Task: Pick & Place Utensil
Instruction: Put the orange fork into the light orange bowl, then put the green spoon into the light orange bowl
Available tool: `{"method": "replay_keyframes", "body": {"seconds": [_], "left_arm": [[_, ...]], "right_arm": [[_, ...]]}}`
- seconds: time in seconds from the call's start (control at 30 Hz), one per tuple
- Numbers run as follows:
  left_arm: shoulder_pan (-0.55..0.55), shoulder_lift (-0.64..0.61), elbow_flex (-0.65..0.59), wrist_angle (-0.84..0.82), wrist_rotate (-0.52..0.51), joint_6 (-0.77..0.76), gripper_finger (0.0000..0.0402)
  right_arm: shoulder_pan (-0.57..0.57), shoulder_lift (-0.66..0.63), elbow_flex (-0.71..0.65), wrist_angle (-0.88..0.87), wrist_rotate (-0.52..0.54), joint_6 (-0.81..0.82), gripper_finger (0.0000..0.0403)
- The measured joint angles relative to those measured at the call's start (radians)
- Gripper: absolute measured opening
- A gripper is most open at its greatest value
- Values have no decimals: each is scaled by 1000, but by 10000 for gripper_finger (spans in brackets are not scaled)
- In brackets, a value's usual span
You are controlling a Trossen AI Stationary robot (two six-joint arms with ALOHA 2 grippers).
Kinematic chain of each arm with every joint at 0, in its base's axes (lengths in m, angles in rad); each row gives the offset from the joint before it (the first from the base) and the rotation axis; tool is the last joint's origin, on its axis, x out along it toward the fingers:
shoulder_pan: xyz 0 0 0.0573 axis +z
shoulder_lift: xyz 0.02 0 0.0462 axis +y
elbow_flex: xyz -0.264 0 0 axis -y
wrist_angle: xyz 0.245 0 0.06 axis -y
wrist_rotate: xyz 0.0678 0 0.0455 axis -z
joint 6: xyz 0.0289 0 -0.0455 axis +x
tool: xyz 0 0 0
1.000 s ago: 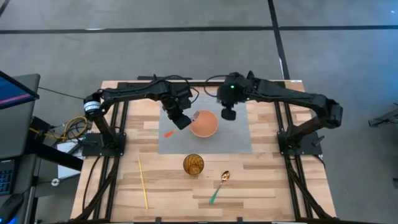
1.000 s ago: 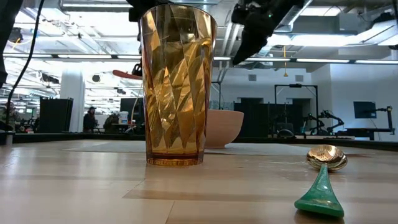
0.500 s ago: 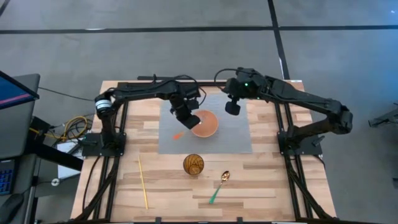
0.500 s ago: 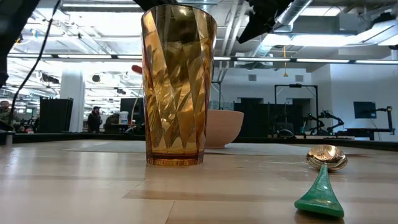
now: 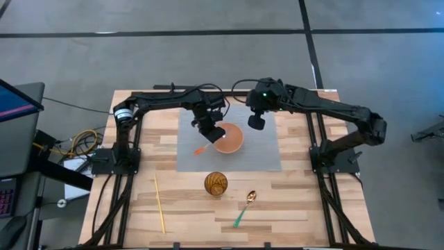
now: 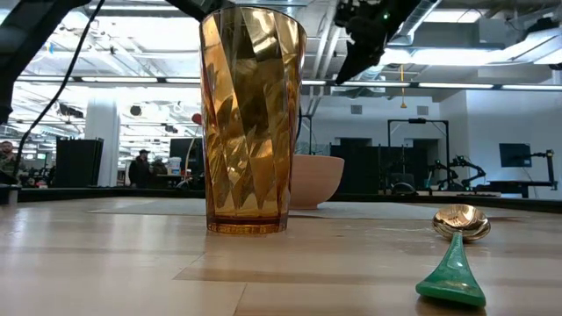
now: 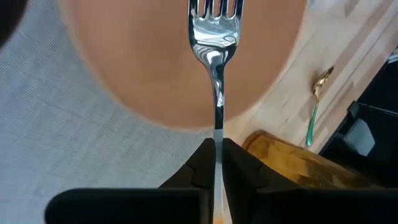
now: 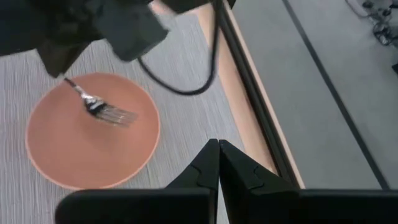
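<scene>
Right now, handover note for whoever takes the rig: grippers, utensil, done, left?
Left gripper: shut on the fork, tines held over the orange bowl on the grey mat.
Right gripper: shut, empty, hovering beside the bowl on the far side.
Amber glass, green-handled spoon and yellow stick lie untouched on the wooden table.
Done: fork picked up and carried to the bowl.
Left: lower, release the fork into the bowl, retract.

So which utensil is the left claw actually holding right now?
The fork: the left claw is shut on its handle, tines over the orange bowl. The green-handled spoon lies untouched on the wooden table.
</scene>
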Motion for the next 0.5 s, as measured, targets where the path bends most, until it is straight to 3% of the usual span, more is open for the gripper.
{"method": "replay_keyframes", "body": {"seconds": [0.23, 0.5], "left_arm": [[17, 11, 0, 23, 0, 4, 55], [18, 42, 0, 67, 3, 3, 57]], "right_arm": [[0, 29, 0, 2, 0, -3, 1], [1, 20, 0, 3, 0, -3, 1]]}}
